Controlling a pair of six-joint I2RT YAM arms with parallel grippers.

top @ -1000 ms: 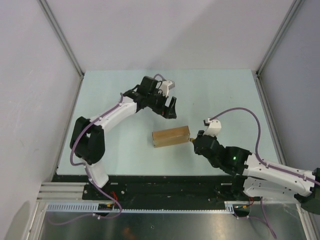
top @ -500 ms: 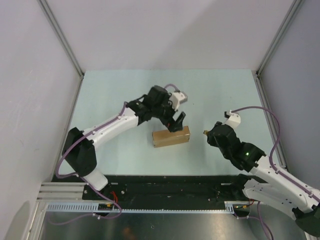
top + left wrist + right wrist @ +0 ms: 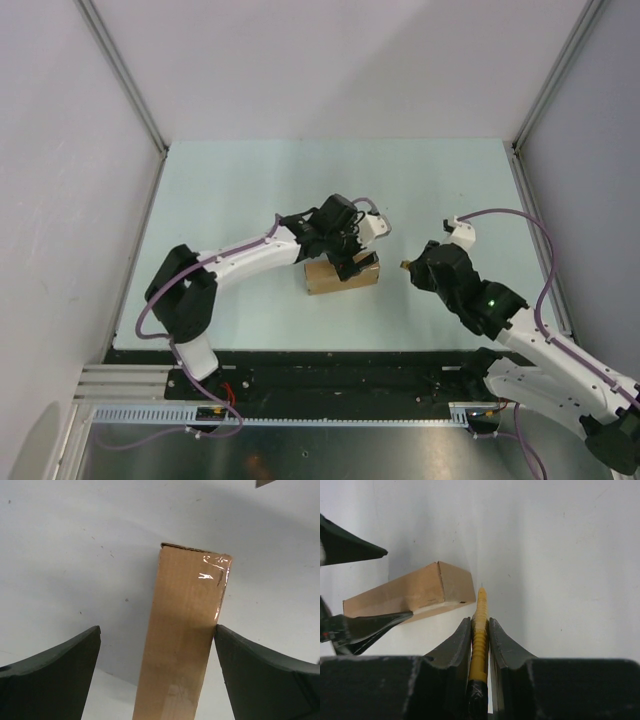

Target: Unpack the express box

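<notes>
The express box [image 3: 328, 278], an oblong brown carton with shiny tape on one end, lies flat on the pale table [image 3: 240, 190]. My left gripper [image 3: 356, 263] hangs over its right half, open, with the box [image 3: 185, 630] between its dark fingers [image 3: 55, 675]. In the left wrist view the right finger meets the box's edge and the left one stands apart. My right gripper [image 3: 408, 266] is a short way right of the box, shut on a slim yellow utility knife [image 3: 480, 625]. The knife's tip points just past the box's near end [image 3: 455, 582].
Grey walls with metal frame posts [image 3: 125, 85] close in the table on three sides. A black base rail [image 3: 330, 365] runs along the near edge. The left gripper's fingers [image 3: 350, 547] show at the left of the right wrist view.
My left arm has moved back toward the near edge and come down over the box. My right arm, with the knife, has drawn back from the box's right end.
</notes>
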